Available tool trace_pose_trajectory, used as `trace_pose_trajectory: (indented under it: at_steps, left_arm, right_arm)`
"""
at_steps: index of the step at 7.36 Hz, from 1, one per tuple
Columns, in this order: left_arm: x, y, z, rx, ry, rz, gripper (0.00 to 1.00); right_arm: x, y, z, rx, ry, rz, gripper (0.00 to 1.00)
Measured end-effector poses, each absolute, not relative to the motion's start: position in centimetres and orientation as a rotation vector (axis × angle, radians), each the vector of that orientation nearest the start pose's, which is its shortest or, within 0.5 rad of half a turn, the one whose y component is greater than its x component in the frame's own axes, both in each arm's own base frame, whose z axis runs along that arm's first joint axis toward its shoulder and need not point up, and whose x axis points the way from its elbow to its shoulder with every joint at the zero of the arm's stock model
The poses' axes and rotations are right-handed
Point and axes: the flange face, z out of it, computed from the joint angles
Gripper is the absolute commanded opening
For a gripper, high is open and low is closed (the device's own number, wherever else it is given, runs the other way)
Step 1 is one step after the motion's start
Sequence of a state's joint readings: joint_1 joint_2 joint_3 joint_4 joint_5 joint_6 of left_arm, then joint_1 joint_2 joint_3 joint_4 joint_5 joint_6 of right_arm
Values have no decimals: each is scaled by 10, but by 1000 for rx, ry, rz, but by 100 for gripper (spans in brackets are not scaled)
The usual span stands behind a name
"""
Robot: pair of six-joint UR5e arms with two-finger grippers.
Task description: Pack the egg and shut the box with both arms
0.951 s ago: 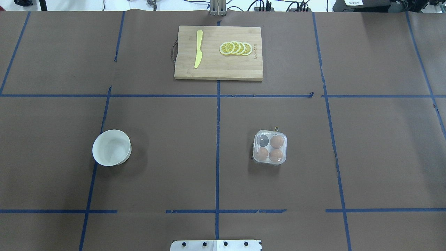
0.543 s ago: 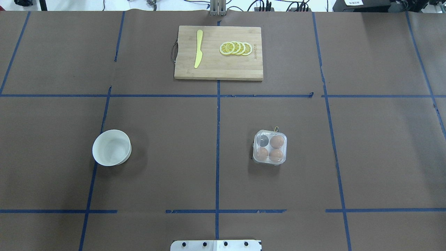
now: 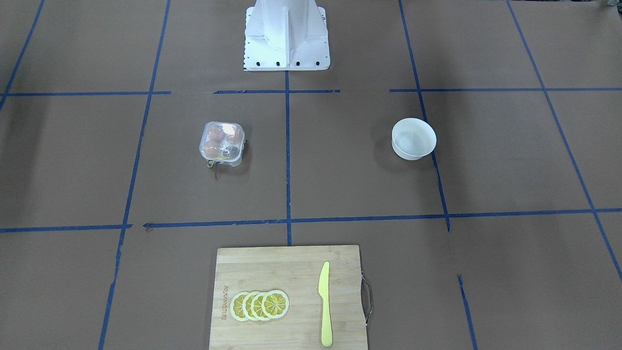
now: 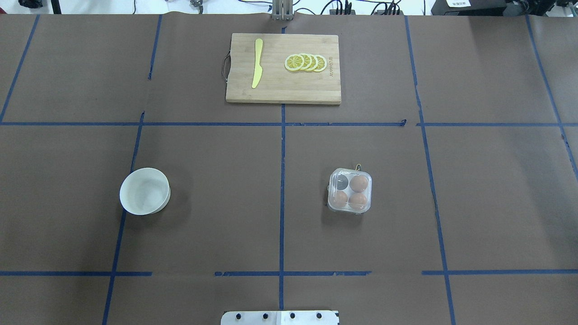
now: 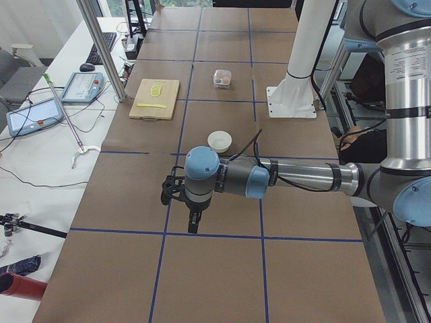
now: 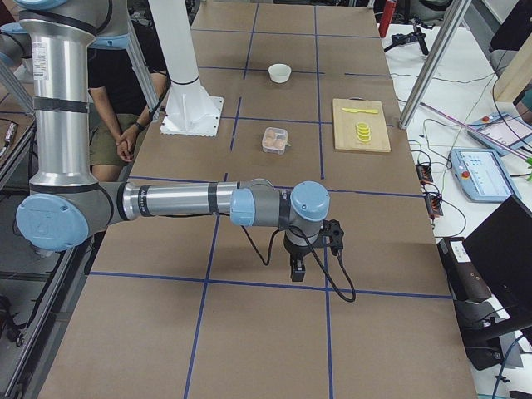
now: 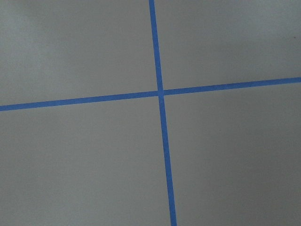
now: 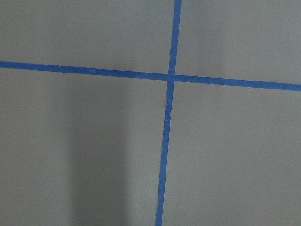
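The clear box (image 4: pixel 350 190) stands right of the table's middle with its lid down over the cups; it also shows in the front view (image 3: pixel 221 142). Three orange-brown eggs sit in it, one of them the egg (image 4: pixel 359 183) at the far right; the fourth cup looks grey and empty. Both arms are far off at the table's ends. The left gripper (image 5: pixel 193 221) shows only in the left side view and the right gripper (image 6: pixel 298 268) only in the right side view. Each hangs above bare paper, and I cannot tell whether it is open or shut. Both wrist views show only brown paper and blue tape.
A round white bowl (image 4: pixel 145 191) stands left of the middle. A wooden cutting board (image 4: pixel 283 92) at the far edge carries a yellow knife (image 4: pixel 257 63) and lemon slices (image 4: pixel 306 62). The white pedestal (image 3: pixel 286 34) stands at the robot's side.
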State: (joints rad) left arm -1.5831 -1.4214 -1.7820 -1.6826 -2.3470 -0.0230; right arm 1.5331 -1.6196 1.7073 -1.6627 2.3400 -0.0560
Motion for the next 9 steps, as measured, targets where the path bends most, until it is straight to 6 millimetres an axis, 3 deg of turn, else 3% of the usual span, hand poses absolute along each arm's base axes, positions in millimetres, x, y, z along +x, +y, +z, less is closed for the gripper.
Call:
trace_pose_trajectory:
  at_steps: [9]
  left_arm:
    - [-70,-428,622,9,769,-28,100]
  right_arm:
    - [45,-465,624,33,-772,-161,100]
